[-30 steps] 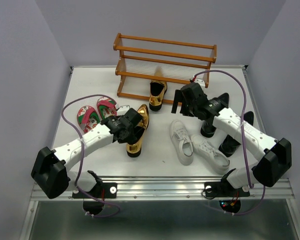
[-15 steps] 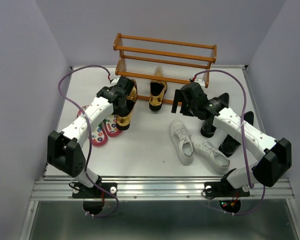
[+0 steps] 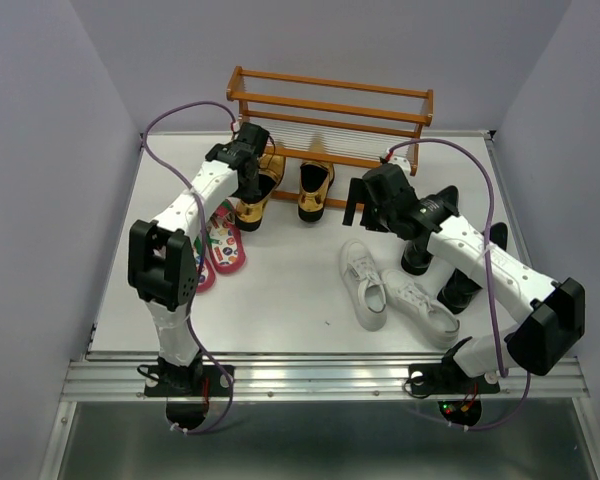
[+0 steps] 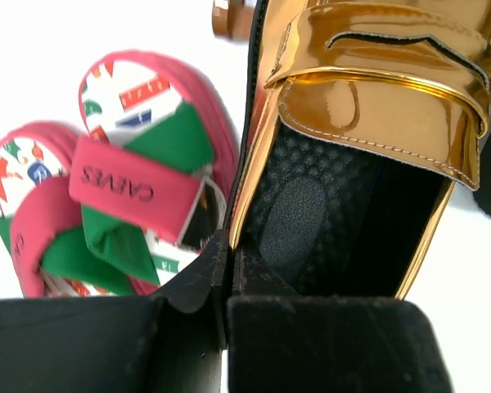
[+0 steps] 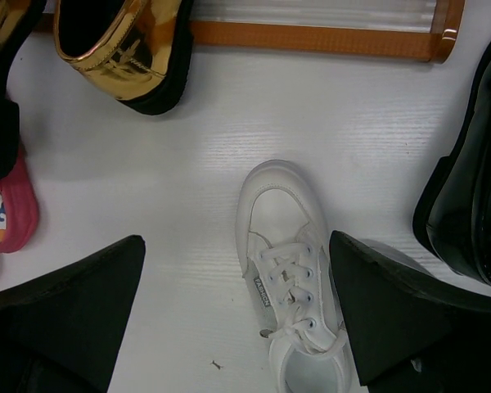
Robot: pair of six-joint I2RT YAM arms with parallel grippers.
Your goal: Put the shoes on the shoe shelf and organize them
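Left gripper (image 3: 248,168) is clamped on a gold loafer (image 3: 252,203), pinching the shoe's side wall near the heel. The left wrist view shows one finger (image 4: 327,344) on the black-insole side and the other outside. That loafer sits just in front of the left end of the shoe shelf (image 3: 330,100), toe pointing toward the lower tier. Whether its sole touches the table (image 3: 280,290) cannot be told.

The second gold loafer (image 3: 315,190) stands just to the right of it, toe over the shelf's lower rail. The upper tier holds no shoes.

The pink flip-flops (image 3: 223,245) lie side by side on the table near the left arm, close behind the held loafer's heel – in the wrist view they are right beside it (image 4: 139,164).

Right gripper (image 3: 370,203) hangs over the middle of the table with jaws spread wide and nothing between them. Its camera looks down on the toe of one of the white sneakers (image 5: 282,246). Both sneakers (image 3: 390,290) lie on the table at centre-right, one angled across the other's side. The black boots (image 3: 427,240) stand at the right – partly hidden by the right arm.
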